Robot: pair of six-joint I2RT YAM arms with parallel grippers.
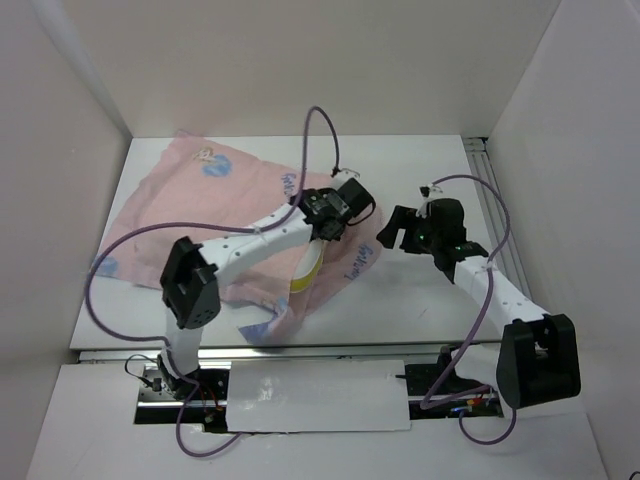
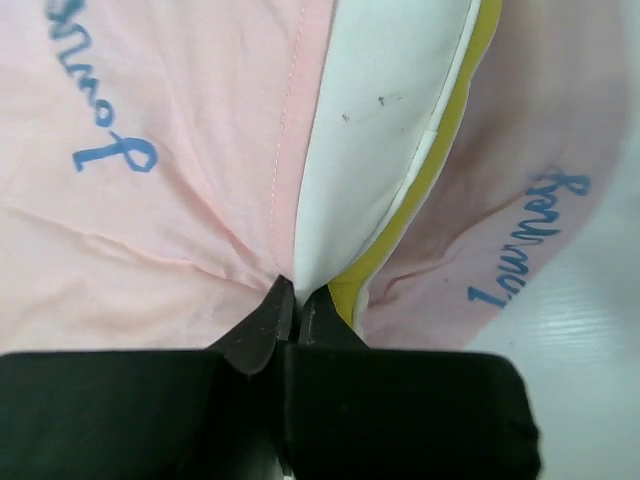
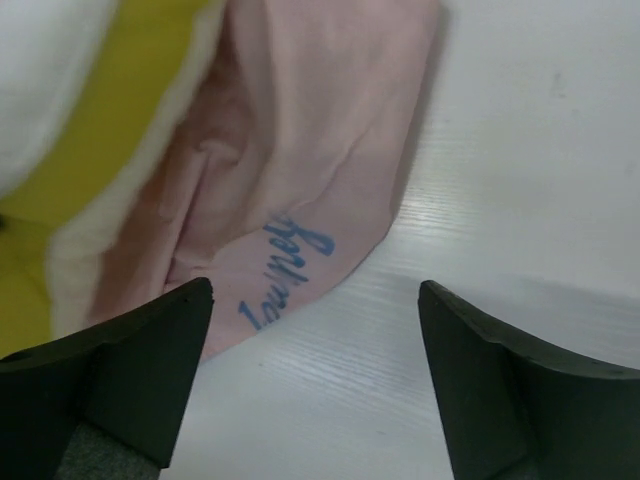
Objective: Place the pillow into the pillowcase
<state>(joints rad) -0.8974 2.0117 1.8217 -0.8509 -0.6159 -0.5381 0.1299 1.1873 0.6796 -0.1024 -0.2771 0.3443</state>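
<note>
Pillowcase (image 1: 180, 215) lies spread on the white tabletop (image 1: 420, 300), pale pink side up, reaching from the far left corner toward the middle; faint blue lettering and a small printed figure show through. Pillow (image 1: 308, 268) is mostly inside it. Only a narrow white wedge with its yellow edge strip shows at the opening, near the case's right end and just below the left wrist. Left arm reaches across the case, and the left pincer (image 1: 327, 232) is down at that opening. Left wrist view: left pincer (image 2: 295, 300) has its fingers pressed together, pinching the pillowcase (image 2: 150, 230) right at the stitched hem, with wrinkles fanning out from the tips. Pillow (image 2: 380, 110) narrows to the same spot, yellow strip along its right side; cannot tell whether its fabric is caught as well. A pink flap with blue script lies right of the strip, on the tabletop (image 2: 590, 350). Right pincer (image 1: 392, 232) is just right of the case's right corner, apart from the left one. Right wrist view: right pincer (image 3: 315, 300) spread wide, holding nothing, over bare tabletop (image 3: 520, 150). Lettered corner of the pillowcase (image 3: 320, 130) sits near its left finger; whether they touch, cannot tell. Pillow (image 3: 60, 70), white and yellow, fills the upper left of that view. Purple cables (image 1: 320, 125) loop above both arms.
</note>
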